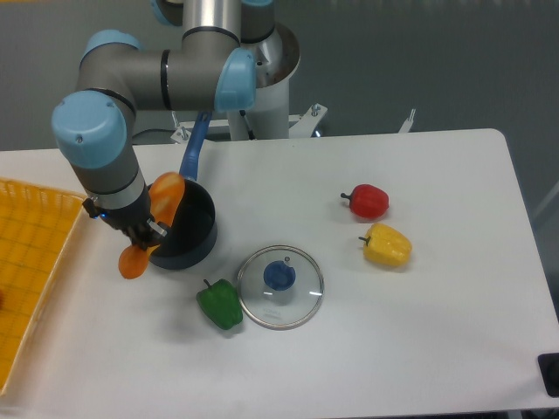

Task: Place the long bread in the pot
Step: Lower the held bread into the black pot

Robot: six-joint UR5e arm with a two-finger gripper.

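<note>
Camera view: fixed, looking down on the tabletop.
Tray: yellow mesh, left of the gripper, out of the way.
Gripper: clenched on the bread's middle, so both ends stick out.
Bread: tilted, lower end left of the pot's rim, upper end over the pot; not inside yet, likely being lined up.
Pot: just right of the gripper, open, handle pointing away.
Green pepper: below-right of the gripper.
Lid: off the pot, beside the green pepper.
Red pepper, yellow pepper: far right, close together.
</note>
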